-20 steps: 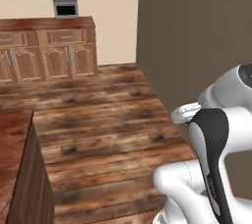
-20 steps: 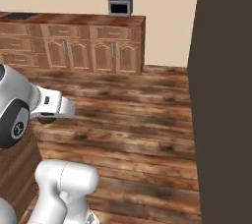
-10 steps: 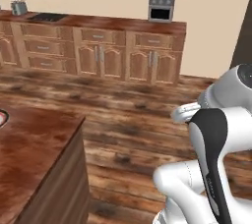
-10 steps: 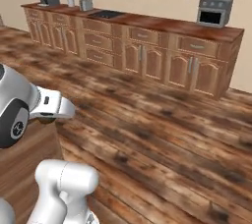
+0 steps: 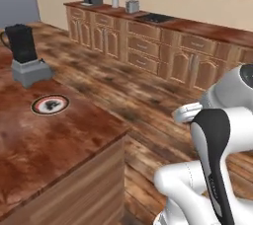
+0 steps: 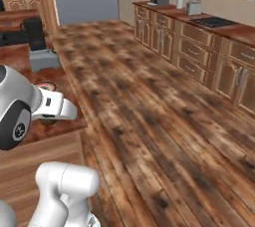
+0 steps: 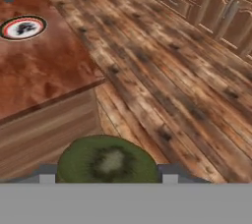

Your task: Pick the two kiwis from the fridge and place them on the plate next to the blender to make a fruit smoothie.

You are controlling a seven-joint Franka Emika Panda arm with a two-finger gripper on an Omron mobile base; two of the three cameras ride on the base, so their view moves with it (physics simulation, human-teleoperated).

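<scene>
Pincer point(image 7: 108, 175) clamped on kiwi point(image 7: 107, 161), fingers at each side.

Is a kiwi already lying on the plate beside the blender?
No, the plate near the blender carries no fruit; one kiwi sits between the tool's fingertips.

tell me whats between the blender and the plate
Nothing: in the left base view, bare brown counter separates the blender from the plate.
</scene>
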